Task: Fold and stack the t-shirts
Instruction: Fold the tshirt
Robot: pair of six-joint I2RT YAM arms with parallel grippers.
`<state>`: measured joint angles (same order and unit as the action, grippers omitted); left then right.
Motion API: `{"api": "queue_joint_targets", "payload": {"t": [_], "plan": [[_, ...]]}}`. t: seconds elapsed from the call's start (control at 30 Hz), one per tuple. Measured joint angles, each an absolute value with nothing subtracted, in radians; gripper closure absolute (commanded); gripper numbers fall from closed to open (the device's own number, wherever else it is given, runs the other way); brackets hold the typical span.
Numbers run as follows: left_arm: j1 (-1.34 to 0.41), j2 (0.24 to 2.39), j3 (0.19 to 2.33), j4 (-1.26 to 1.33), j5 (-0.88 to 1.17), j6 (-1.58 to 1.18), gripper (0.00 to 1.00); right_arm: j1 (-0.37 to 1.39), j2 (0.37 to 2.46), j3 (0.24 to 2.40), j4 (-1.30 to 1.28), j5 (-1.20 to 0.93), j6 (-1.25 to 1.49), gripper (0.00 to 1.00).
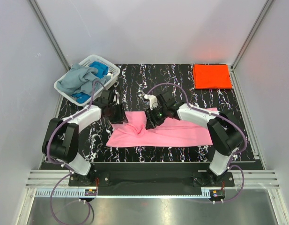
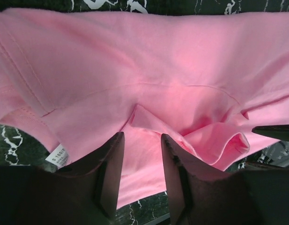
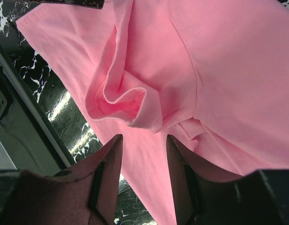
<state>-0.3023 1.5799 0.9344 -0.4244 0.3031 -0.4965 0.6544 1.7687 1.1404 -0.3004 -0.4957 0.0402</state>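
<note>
A pink t-shirt [image 1: 177, 133] lies spread and partly folded on the black marbled mat, with a bunched sleeve between my grippers. My left gripper [image 1: 120, 115] is open over the shirt's upper left corner. In the left wrist view the gripper [image 2: 142, 140] has its jaws apart above the pink cloth [image 2: 158, 56], holding nothing. My right gripper [image 1: 151, 121] is open beside the rumpled sleeve. In the right wrist view the gripper [image 3: 143, 140] hovers over the pink cloth [image 3: 228, 70]. A folded orange-red t-shirt [image 1: 211, 76] lies at the back right.
A white lattice basket [image 1: 111, 70] at the back left holds a grey-blue shirt [image 1: 76, 78] and a blue one [image 1: 101, 69]. The black marbled mat [image 1: 149, 77] is ringed by white walls and metal rails. A size label [image 2: 59, 156] shows on the pink shirt.
</note>
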Motion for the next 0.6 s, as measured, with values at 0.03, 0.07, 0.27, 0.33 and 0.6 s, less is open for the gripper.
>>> {"api": "queue_joint_targets", "payload": {"t": [0.03,0.07,0.27,0.33,0.6], "plan": [[-0.313,1.576,0.940,-0.433,0.279,-0.496,0.58,0.654,1.770,1.140,-0.302,-0.498,0.038,0.51],[-0.323,1.570,0.942,-0.438,0.255,-0.498,0.59,0.654,1.770,1.140,-0.302,-0.501,0.035,0.51],[-0.379,1.464,0.936,-0.478,0.127,-0.532,0.62,0.654,1.770,1.140,-0.289,-0.518,0.030,0.54],[-0.379,1.457,0.933,-0.461,0.131,-0.533,0.66,0.654,1.770,1.140,-0.275,-0.521,0.030,0.54],[-0.392,1.575,0.921,-0.425,0.162,-0.519,0.63,0.656,1.782,1.141,-0.252,-0.562,0.030,0.53]]}}
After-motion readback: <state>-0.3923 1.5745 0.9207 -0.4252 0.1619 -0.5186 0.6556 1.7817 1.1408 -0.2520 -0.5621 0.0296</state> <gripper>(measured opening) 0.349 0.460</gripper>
